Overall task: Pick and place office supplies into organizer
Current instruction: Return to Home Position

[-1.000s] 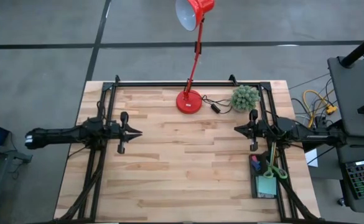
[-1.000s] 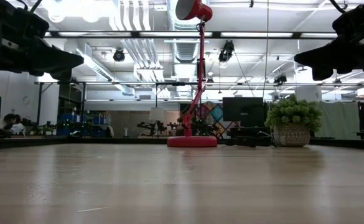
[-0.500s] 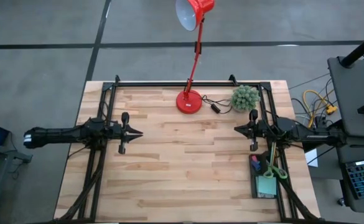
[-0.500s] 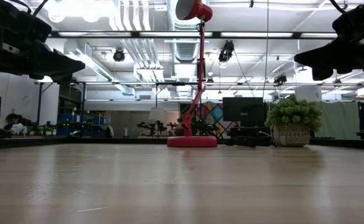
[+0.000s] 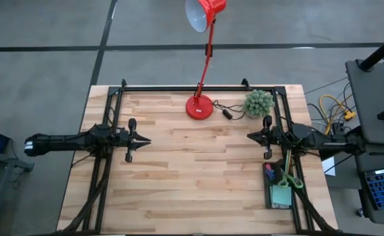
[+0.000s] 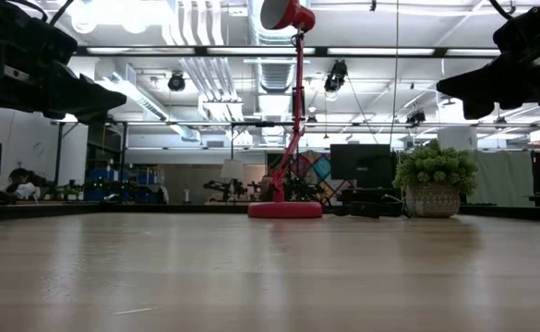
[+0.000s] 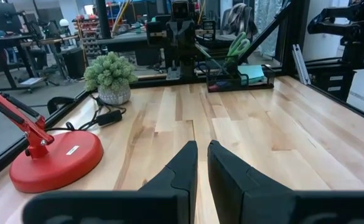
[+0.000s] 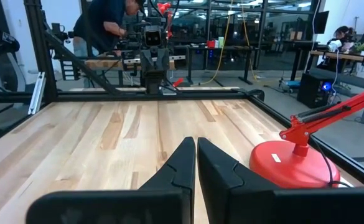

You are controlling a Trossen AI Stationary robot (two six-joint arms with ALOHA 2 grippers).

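While both arms are hovering level above the wooden table (image 5: 192,183), the left gripper (image 5: 144,139) is pointing inward with its fingers almost touching, and the right gripper (image 5: 249,136) is facing it, fingers pressed together; both are empty. The organizer (image 5: 266,196) is sitting at the table's right edge beside the right arm, holding the green-handled scissors (image 5: 290,177) and the light-teal sticky-note pad (image 5: 281,195).

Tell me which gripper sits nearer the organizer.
The right gripper: the organizer lies on its side of the table, near its arm. The left gripper hangs across the table.
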